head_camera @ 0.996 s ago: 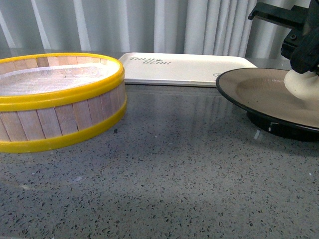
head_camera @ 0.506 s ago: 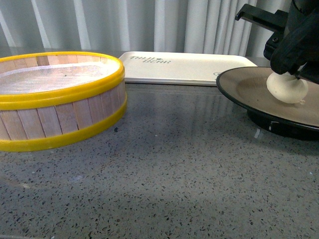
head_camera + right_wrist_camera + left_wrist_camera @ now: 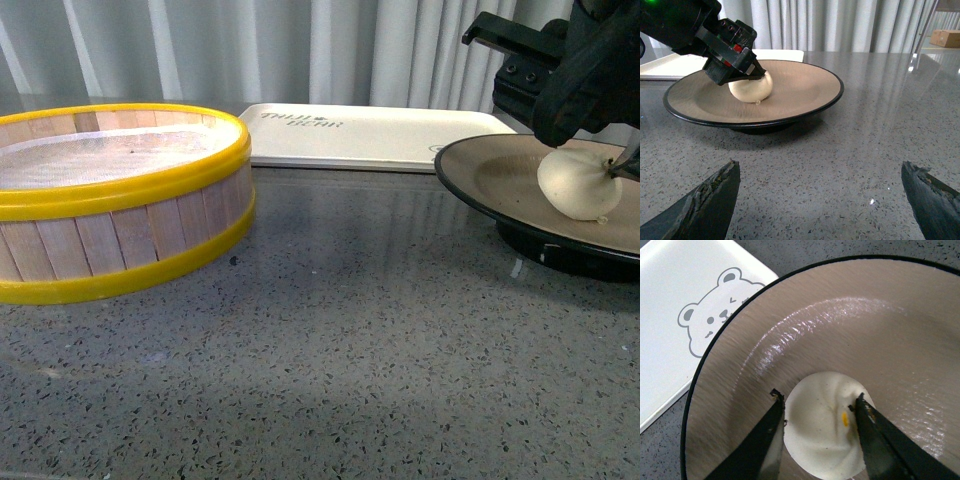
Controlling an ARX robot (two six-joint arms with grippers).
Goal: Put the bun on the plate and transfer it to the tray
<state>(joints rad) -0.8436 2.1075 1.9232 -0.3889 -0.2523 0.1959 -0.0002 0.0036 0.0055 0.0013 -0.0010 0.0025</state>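
Note:
The white bun (image 3: 578,183) rests on the tan inside of the black-rimmed plate (image 3: 490,170) at the right. My left gripper (image 3: 590,150) is shut on it from above. In the left wrist view both black fingers (image 3: 760,440) press the bun (image 3: 822,430) on its two sides over the plate (image 3: 880,330). In the right wrist view the bun (image 3: 751,89) sits on the plate (image 3: 805,95) under the left gripper (image 3: 742,70). My right gripper (image 3: 820,200) is open and empty, low over the table in front of the plate. The cream tray (image 3: 370,135) lies behind.
A yellow-rimmed wooden steamer basket (image 3: 110,200) stands at the left on the grey speckled table (image 3: 350,340). The tray's bear drawing (image 3: 710,315) lies beside the plate's rim. Curtains hang behind the table.
My left gripper has brought the bun from the plate's far right towards its middle and lowered it onto the plate's surface. The basket, tray and plate have not moved.

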